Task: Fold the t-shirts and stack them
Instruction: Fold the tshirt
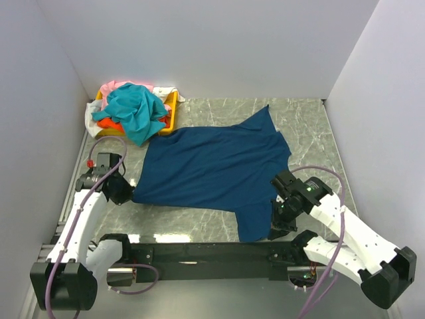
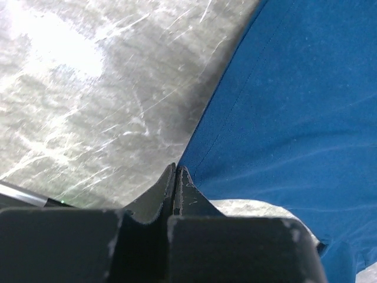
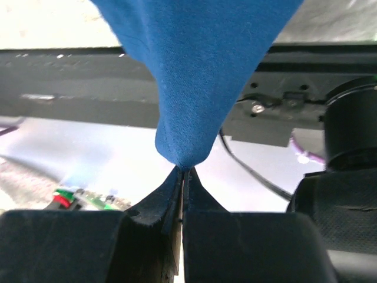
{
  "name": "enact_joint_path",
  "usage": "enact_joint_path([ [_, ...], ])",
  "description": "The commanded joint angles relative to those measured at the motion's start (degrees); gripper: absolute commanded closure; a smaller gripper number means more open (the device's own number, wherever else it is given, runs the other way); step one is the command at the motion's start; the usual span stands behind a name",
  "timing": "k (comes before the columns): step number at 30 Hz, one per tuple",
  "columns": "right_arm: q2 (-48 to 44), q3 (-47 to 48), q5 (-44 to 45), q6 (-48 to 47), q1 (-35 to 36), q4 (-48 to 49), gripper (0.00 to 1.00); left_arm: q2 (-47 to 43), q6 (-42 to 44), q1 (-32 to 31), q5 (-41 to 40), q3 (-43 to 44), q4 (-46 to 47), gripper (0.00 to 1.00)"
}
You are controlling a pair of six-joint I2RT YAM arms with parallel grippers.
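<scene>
- R claw [image 3: 181, 171]: black jaws pinched tight on a bunched tip of the navy shirt [image 1: 212, 169], at its near sleeve by the front rail.
- L claw [image 2: 175, 170]: jaws closed on the shirt's hem corner; stitched edge runs up to the tips.
- Navy shirt: soft matte cotton, spread mostly flat w/ low wrinkles, mid-table. Long axis L–R, hem at L. One sleeve points far, the other near.
- Table [image 1: 299, 126]: grey marbled, glossy, scratched.
- Far L corner: shallow yellow plastic tray [image 1: 174, 106] heaped w/ a crumpled teal shirt [image 1: 133, 109] on top; orange shirt [image 1: 109, 124], pink shirt [image 1: 116, 85], white shirt [image 1: 91, 116] peek out.
</scene>
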Motion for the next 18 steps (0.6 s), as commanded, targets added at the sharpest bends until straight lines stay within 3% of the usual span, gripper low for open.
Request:
enact_joint_path([
  [1,-2.13,2.44,-3.86,2.8,0.48,-6.46,1.0,-2.18,-0.98,0.23,-1.57,0.37,-2.69,1.0],
  [11,7.09,12.54,3.08,3.52,-0.13,-0.84,1.0,6.51,0.07,0.23,2.12,1.77,4.86,1.0],
  [18,16.4,20.62,7.39,-1.49,-8.2,2.86,1.0,17.22,2.54,1.53,3.0,6.86,10.4,1.0],
])
